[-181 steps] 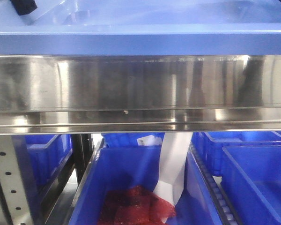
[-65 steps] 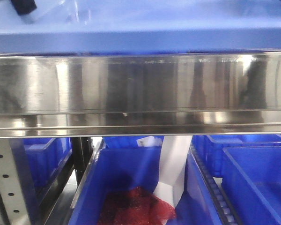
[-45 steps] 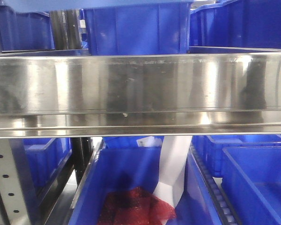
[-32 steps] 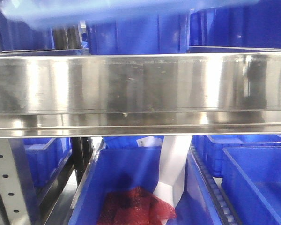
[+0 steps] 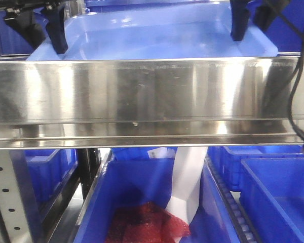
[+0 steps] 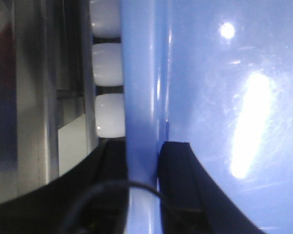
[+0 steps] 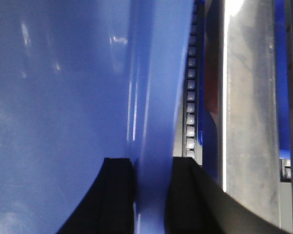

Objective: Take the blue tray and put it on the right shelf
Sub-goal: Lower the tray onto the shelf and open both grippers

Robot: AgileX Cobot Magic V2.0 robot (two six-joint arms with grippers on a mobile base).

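Observation:
The light blue tray (image 5: 152, 35) lies tilted just behind the broad front rail of the right shelf (image 5: 152, 96), its near edge hidden by the rail. My left gripper (image 5: 55, 38) is at the tray's left rim and my right gripper (image 5: 240, 28) at its right rim. In the left wrist view the black fingers (image 6: 178, 180) are shut on the tray's rolled rim (image 6: 141, 97). The right wrist view likewise has my gripper (image 7: 151, 185) shut on the tray's rim (image 7: 154, 97), beside the shelf's steel side (image 7: 246, 97).
Deep dark-blue bins (image 5: 273, 192) fill the level below; one holds a red mesh bag (image 5: 147, 223) and a white strip (image 5: 187, 182). A perforated upright (image 5: 10, 192) stands at lower left. White rollers (image 6: 110, 63) line the shelf edge. A black cable (image 5: 294, 91) hangs at right.
The tray filled the top of the view close up, rose partly out of sight, and now sits farther back over the shelf with both grippers showing at its sides.

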